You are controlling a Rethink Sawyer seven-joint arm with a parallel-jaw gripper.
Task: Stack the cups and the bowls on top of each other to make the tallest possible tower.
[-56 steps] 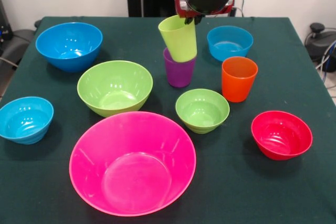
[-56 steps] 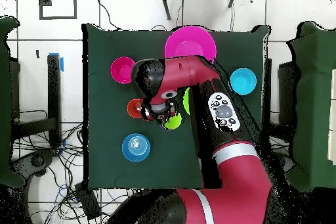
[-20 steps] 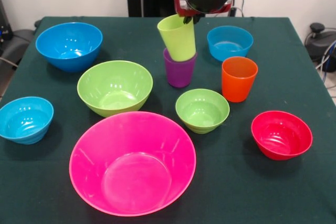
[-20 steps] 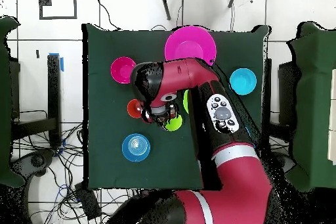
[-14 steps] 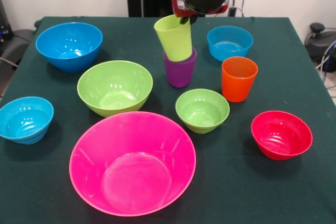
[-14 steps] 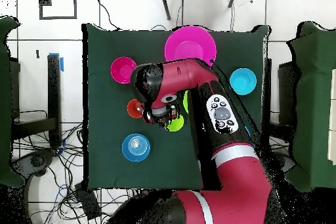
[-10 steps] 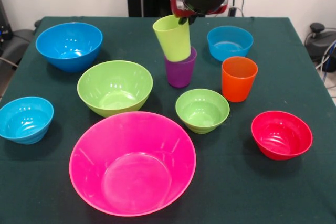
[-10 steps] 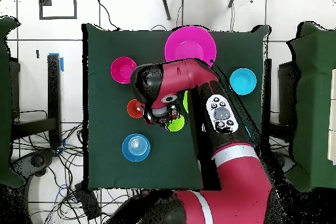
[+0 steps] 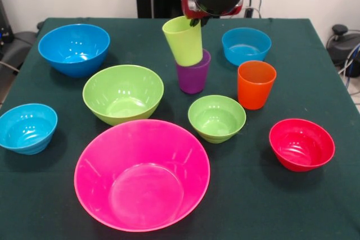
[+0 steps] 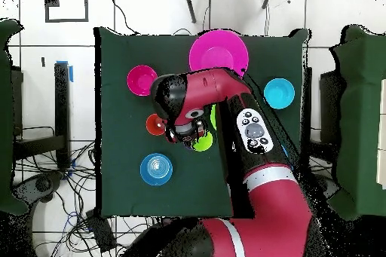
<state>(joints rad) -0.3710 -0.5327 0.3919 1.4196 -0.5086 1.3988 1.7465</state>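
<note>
My gripper (image 9: 196, 22) is shut on the far rim of the lime green cup (image 9: 183, 40). The cup hangs tilted, its base at the mouth of the purple cup (image 9: 192, 75). The orange cup (image 9: 256, 84) stands to the right. The bowls sit apart on the cloth: huge pink (image 9: 142, 172), large green (image 9: 123, 93), large blue (image 9: 74, 49), small green (image 9: 216, 117), red (image 9: 301, 144), and light-blue ones at the left (image 9: 27, 127) and at the back (image 9: 246, 45). No tower is in view. In the overhead view the arm covers part of the gripper (image 10: 187, 130), but the orange and lime green cups show.
The dark green table (image 9: 67, 206) holds everything. Cables and black equipment (image 9: 343, 40) lie beyond its right edge. In the overhead view the pink bowl (image 10: 219, 52) sits near the table's far edge.
The gripper has carried the lime green cup a little to the left in the front view. Its base now sits at the purple cup's left rim. Nothing else moved.
</note>
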